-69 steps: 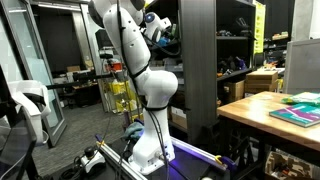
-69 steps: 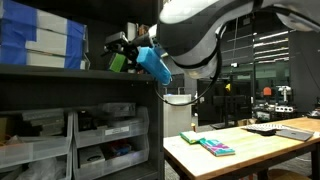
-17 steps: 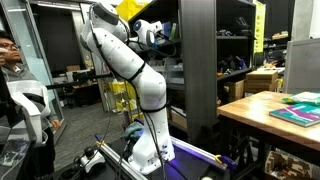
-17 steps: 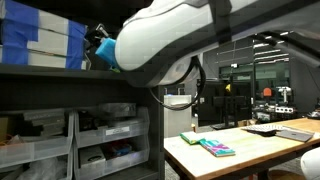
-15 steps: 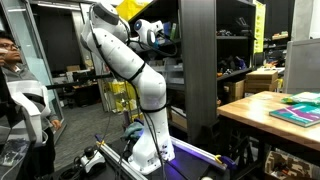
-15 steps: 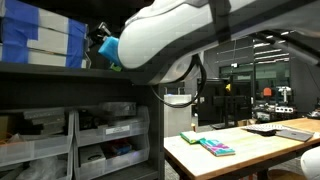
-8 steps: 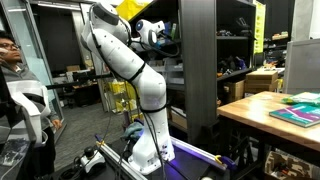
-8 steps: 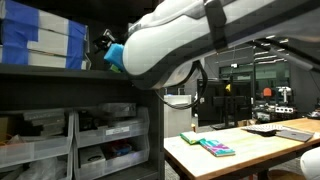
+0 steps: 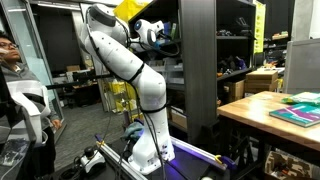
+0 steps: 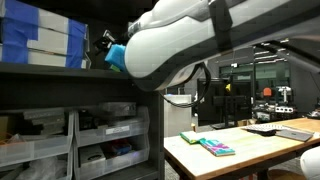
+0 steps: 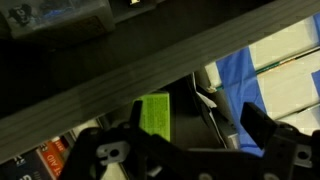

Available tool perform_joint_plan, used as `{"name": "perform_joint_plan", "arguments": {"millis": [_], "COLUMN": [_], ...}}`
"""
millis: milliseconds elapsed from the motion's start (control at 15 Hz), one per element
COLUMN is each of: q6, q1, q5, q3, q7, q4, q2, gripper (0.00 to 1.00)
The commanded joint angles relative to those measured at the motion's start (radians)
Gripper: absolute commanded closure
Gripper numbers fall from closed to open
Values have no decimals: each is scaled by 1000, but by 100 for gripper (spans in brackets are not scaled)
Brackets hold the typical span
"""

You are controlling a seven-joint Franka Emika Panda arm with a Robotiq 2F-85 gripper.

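Note:
My gripper reaches into a dark shelving unit, level with an upper shelf board. Its two black fingers stand wide apart with nothing clamped between them. A bright green block stands on the shelf just inside the left finger; I cannot tell whether they touch. A dark object with a white edge lies between the fingers, further back. Blue and white boxes are stacked behind. In both exterior views the gripper is at the shelf, beside the stacked boxes, largely hidden by the white arm.
A shelf beam crosses close below the gripper. Grey drawers fill the lower shelves. A wooden table with a teal book stands nearby. A person stands at the frame edge beside a cart.
Since 4.6 s ago the arm has swung the gripper deeper along the shelf toward the boxes. Over the last second it has drifted only slightly back.

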Motion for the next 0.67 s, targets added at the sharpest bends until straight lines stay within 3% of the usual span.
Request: {"name": "perform_joint_plan", "arguments": {"millis": [0, 600], "q6": [-40, -26], "q1": [-3, -47], "q5": [-55, -104], "q3": [-25, -38], "q7": [56, 115], "q4": [-11, -3], "q2": [-38, -75], "gripper": [0, 0]}}
